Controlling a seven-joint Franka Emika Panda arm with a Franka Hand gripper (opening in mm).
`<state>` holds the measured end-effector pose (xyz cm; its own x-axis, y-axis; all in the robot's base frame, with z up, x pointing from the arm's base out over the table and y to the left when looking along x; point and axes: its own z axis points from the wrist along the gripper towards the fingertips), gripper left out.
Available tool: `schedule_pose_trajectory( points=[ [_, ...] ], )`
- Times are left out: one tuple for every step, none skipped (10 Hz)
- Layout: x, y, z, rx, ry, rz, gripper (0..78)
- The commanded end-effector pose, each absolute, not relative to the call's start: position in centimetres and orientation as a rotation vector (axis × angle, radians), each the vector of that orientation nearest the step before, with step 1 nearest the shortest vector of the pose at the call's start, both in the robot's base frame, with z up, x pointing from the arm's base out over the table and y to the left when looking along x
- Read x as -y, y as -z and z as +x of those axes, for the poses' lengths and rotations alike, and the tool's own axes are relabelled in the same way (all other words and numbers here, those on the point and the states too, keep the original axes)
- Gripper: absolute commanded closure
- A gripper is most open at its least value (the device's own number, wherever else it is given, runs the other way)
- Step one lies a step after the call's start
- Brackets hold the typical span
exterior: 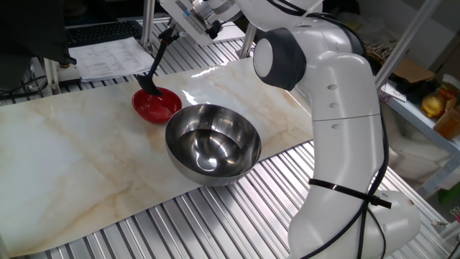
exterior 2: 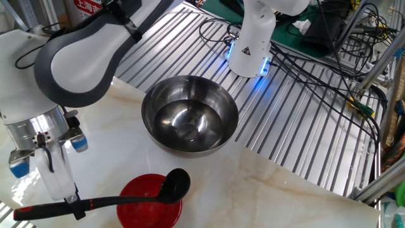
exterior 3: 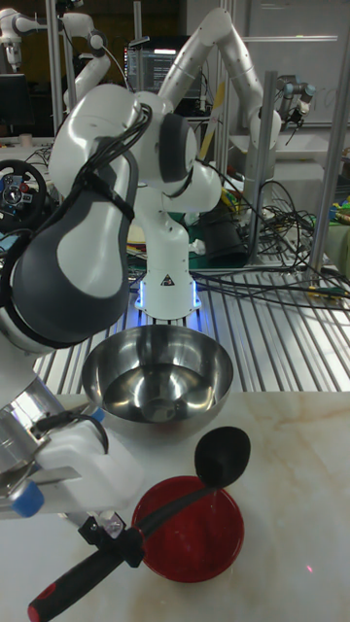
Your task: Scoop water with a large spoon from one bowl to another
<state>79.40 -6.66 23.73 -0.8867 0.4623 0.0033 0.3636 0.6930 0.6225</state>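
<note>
The large spoon (exterior 3: 222, 455), a black ladle, is held by its handle (exterior 2: 107, 202) in my gripper (exterior 2: 71, 207), which is shut on it near the handle's middle. Its round scoop (exterior 2: 175, 183) hangs just above the far rim of the small red bowl (exterior 2: 147, 204), tipped on its side. In the first fixed view the scoop (exterior: 149, 86) is over the red bowl (exterior: 158, 108), below my gripper (exterior: 172, 31). The large steel bowl (exterior: 213, 144) stands right beside the red one. Its inside (exterior 2: 190, 120) shines, and water shows only as reflections. No water can be made out in the red bowl (exterior 3: 190, 536).
Both bowls stand on a marble-patterned board (exterior: 72, 165) laid over a ribbed metal table (exterior 2: 297, 126). The arm's white base (exterior 2: 250, 44) with a blue light stands behind the steel bowl. Cables (exterior 2: 329, 69) run along the table's far right.
</note>
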Motion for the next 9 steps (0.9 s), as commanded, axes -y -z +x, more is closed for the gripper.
schedule_pose_trajectory(
  points=[
    [6.66, -24.45, 79.74, -2.712, -1.100, 0.680, 76.4],
    [6.66, -24.47, 79.77, -2.711, -1.113, 0.679, 76.4],
    [6.66, -24.48, 79.80, -2.709, -1.128, 0.681, 76.4],
    [6.66, -24.49, 79.82, -2.704, -1.149, 0.683, 76.4],
    [6.66, -24.51, 79.84, -2.702, -1.157, 0.684, 76.4],
    [6.66, -24.51, 79.85, -2.702, -1.158, 0.684, 76.4],
    [6.66, -24.51, 79.86, -2.700, -1.170, 0.685, 76.4],
    [6.67, -24.52, 79.87, -2.696, -1.183, 0.686, 76.4],
    [6.67, -24.52, 79.88, -2.698, -1.182, 0.685, 76.4]
  ],
)
